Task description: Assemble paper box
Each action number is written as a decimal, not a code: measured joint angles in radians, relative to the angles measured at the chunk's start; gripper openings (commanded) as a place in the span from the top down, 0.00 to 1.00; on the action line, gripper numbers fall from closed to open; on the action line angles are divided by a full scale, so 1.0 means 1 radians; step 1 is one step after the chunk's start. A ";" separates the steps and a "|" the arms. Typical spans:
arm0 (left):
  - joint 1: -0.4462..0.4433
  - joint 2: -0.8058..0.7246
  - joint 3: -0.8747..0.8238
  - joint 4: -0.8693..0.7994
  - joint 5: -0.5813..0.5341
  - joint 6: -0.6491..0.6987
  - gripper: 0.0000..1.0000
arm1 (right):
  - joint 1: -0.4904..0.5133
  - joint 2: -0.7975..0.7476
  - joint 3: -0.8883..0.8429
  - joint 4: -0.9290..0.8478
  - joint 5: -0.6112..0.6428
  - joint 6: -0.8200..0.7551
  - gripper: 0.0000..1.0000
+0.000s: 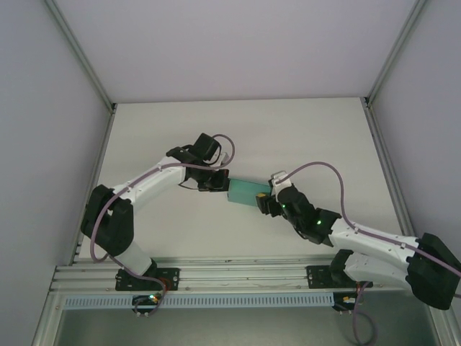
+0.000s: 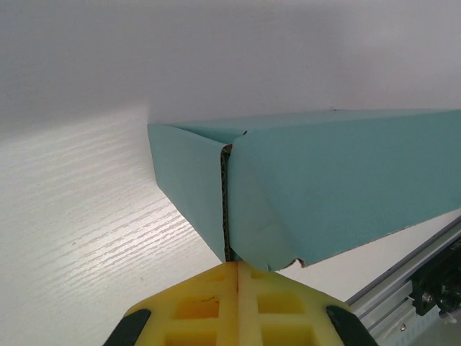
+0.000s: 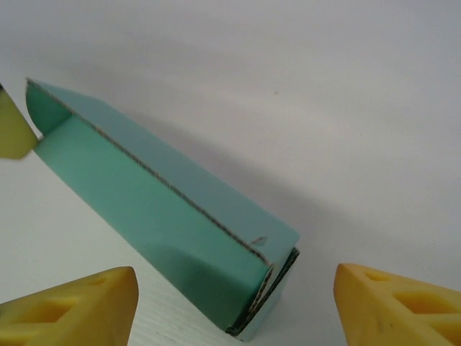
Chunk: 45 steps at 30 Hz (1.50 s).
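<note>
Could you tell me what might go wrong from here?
The right gripper stands open either side of the paper box, not gripping it, so a push from the shut left gripper at the far end could slide it. The end flap nearest the right gripper looks untucked and might spring open.

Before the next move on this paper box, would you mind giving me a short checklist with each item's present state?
1. Left gripper shut at the end of the paper box: ok.
2. Left gripper actually pinching card: cannot tell.
3. Right gripper open, straddling the box without touching it: ok.
4. End flap nearest the right gripper closed flush: not ok, it gapes slightly.
</note>
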State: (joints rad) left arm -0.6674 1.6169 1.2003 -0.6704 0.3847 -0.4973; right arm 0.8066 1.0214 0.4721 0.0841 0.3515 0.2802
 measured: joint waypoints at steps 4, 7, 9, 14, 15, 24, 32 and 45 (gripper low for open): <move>-0.001 0.000 0.000 0.003 0.000 0.004 1.00 | -0.060 -0.031 0.040 -0.024 -0.057 0.008 0.21; -0.001 0.000 0.000 0.003 0.000 0.008 1.00 | -0.088 -0.031 0.074 -0.035 -0.077 0.016 0.20; -0.001 0.000 0.000 0.003 0.000 0.013 1.00 | -0.105 -0.023 0.100 -0.039 -0.091 0.024 0.20; -0.001 0.002 0.000 0.005 0.000 0.023 1.00 | -0.124 0.067 0.172 -0.044 -0.102 0.046 0.22; -0.001 0.003 0.000 0.006 0.000 0.024 1.00 | -0.125 0.085 0.179 -0.044 -0.102 0.049 0.23; -0.002 0.003 0.000 0.011 0.003 0.034 1.00 | -0.140 0.191 0.182 -0.094 -0.124 0.095 0.29; -0.010 -0.007 0.000 -0.002 0.007 0.054 0.91 | -0.141 0.193 0.138 -0.067 -0.178 0.156 0.36; 0.023 -0.163 -0.001 -0.028 -0.030 0.055 0.55 | -0.141 0.193 0.103 -0.006 -0.188 0.232 0.42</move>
State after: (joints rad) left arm -0.6445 1.4536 1.1995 -0.6987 0.3546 -0.4419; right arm 0.6655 1.2148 0.5747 0.0776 0.1631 0.5125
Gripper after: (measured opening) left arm 0.452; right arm 0.587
